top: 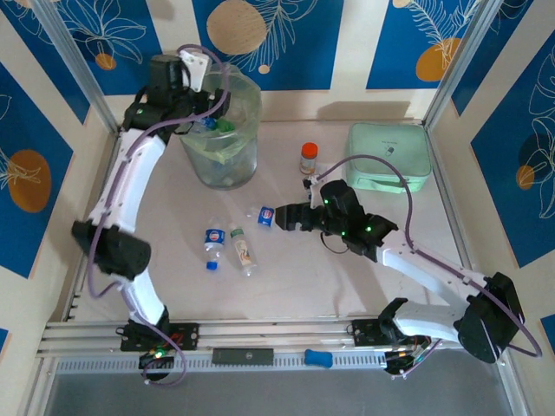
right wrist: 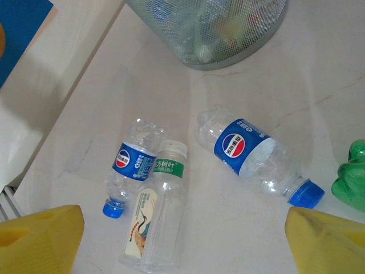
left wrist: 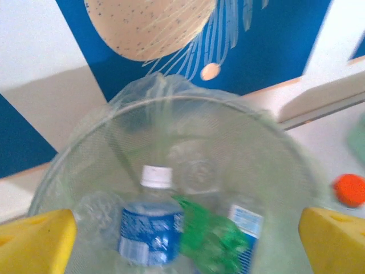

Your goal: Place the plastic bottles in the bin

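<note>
Plastic bottles (left wrist: 151, 225): a few already sit in the bin (top: 247, 147), blue-label ones plus a green one, while three lie loose on the table (top: 286, 277) just in front of the bin. Left gripper (left wrist: 182, 240) hangs right over the bin's mouth, fingers (left wrist: 34, 240) spread wide with nothing between them, so I'd say that side's drop is done. Right gripper (right wrist: 182, 240) hovers over the loose three, also spread and empty.

Looks like the pick-up step. Next it needs to come down on the Pepsi-label bottle (right wrist: 251, 157), which lies apart from the other two, and turn to straddle its slanted body.

Hard to tell: a crumpled green bottle (right wrist: 355, 171) beside that one is cut off at the frame edge, and the bin's contents are too blurry to count.
</note>
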### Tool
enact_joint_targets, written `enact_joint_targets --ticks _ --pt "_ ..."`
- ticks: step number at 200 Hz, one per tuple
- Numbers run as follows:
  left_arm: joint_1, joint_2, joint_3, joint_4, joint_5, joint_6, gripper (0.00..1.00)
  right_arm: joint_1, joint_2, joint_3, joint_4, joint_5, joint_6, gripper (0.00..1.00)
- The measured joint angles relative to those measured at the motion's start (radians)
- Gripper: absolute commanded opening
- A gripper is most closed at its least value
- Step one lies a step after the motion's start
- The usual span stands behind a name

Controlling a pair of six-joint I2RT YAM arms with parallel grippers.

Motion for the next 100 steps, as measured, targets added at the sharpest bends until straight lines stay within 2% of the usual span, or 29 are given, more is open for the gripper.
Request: enact_joint_targets --ticks 40,49,100 --pt "-0.001 -0.314 -0.459 0.258 0.132 -0.221 0.99 -0.026 0.055 0.059 -0.003 -0.01 -0.01 0.94" --pt "-0.003 -0.355 -0.547 0.299 0.154 -0.266 0.99 -0.034 0.064 0.07 -0.003 -0.012 -0.009 1.0" --pt "-0.029 -0.528 -0.957 0.389 0.201 -0.452 0.99 -0.069 0.127 0.09 -0.004 -0.008 0.008 0.99"
